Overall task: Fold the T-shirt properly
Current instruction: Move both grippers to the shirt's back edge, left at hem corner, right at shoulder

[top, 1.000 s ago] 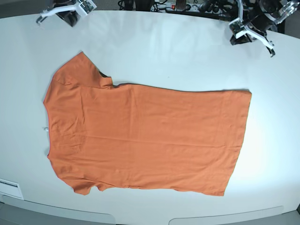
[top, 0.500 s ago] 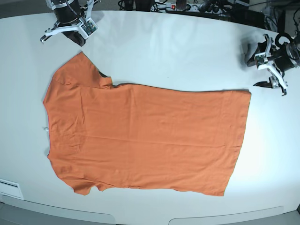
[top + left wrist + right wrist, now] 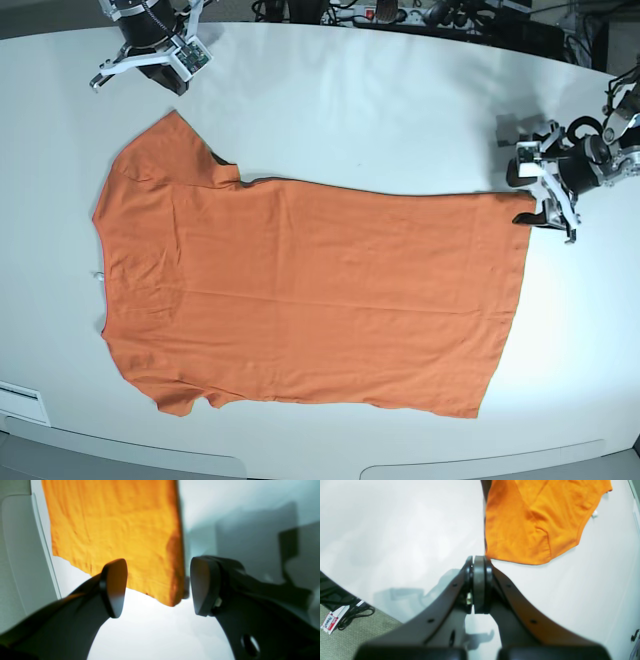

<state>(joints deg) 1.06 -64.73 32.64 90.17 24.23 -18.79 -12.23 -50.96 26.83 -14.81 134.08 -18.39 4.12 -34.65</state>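
The T-shirt [image 3: 310, 290] lies spread flat on the white table [image 3: 380, 110], not folded, with the sleeves and the neck toward the left of the base view and the hem toward the right; a dark strip shows at the upper edge near the upper sleeve, and a small white tag sticks out at the left edge; the cloth has only light wrinkles. The left gripper [image 3: 548, 205] is at the right side of the base view, low over the table, just beside the upper hem corner of the shirt; in the left wrist view its two dark fingers [image 3: 115, 587] stand wide apart, and the corner of the orange cloth [image 3: 172, 590] appears between them, not pinched; whether a fingertip touches the cloth, I cannot tell. The right gripper [image 3: 150, 62] is at the far left of the table, near the tip of the upper sleeve but apart from it; in the right wrist view its pads [image 3: 479, 585] are pressed together with nothing between them, and the sleeve [image 3: 532, 527] lies just beyond the tips.
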